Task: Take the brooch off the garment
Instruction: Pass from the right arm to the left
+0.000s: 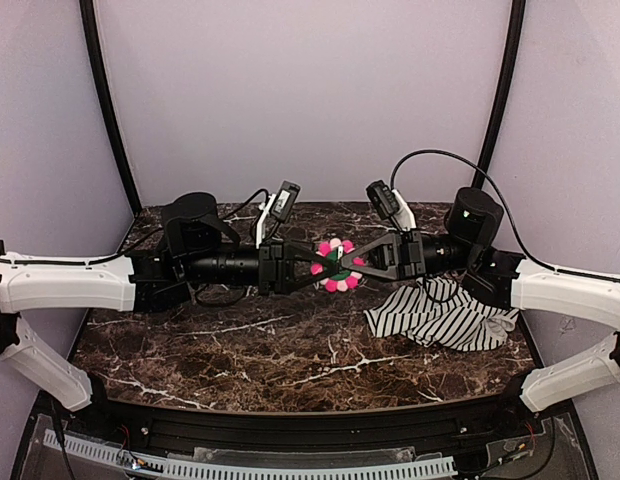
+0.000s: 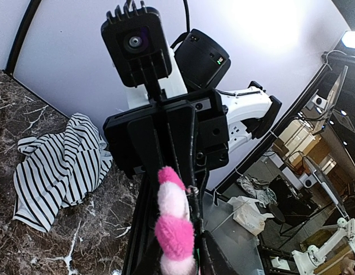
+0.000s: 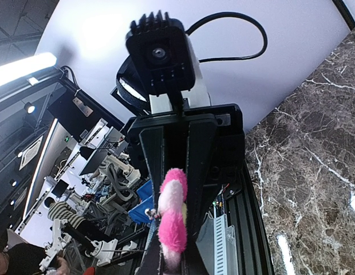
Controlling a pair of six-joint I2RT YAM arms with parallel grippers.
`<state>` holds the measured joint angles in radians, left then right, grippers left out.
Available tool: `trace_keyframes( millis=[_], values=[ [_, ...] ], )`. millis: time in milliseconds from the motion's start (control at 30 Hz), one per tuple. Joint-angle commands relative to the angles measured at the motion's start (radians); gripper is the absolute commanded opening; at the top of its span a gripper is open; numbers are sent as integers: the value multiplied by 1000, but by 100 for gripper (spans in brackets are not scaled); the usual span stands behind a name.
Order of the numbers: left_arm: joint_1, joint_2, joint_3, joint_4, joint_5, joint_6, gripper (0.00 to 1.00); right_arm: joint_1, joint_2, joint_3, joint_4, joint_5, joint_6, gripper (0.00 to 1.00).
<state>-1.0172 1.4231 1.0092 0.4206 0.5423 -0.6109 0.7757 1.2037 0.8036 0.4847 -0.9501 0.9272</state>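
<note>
The brooch (image 1: 335, 264), a small flower of pink and white fluffy petals around a dark centre, hangs in the air above the table, between both arms. My left gripper (image 1: 318, 266) comes in from the left and my right gripper (image 1: 353, 262) from the right, tips meeting on it. In the left wrist view the brooch (image 2: 174, 229) sits edge-on, pinched between my fingers. The right wrist view shows the brooch (image 3: 173, 223) the same way, squeezed between narrow jaws. The garment (image 1: 440, 315), white with thin black stripes, lies crumpled on the table, apart from the brooch and also in the left wrist view (image 2: 57, 166).
The dark marble table (image 1: 240, 340) spreads under both arms, with a black rail along its near edge. Pale walls and black corner posts close in the back and sides. The garment lies beneath the right arm's forearm.
</note>
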Motion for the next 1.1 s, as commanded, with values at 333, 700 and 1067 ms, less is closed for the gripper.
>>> trace_keyframes(
  millis=[333, 700, 1067],
  values=[
    [13, 2, 21, -32, -4, -40, 1, -31, -59, -16, -33, 68, -82, 31],
    [157, 64, 66, 23, 310, -28, 1, -128, -100, -162, 25, 128, -254, 69],
    [234, 145, 96, 22, 531, 115, 1, 39, -109, -98, -108, 400, -530, 77]
  ],
)
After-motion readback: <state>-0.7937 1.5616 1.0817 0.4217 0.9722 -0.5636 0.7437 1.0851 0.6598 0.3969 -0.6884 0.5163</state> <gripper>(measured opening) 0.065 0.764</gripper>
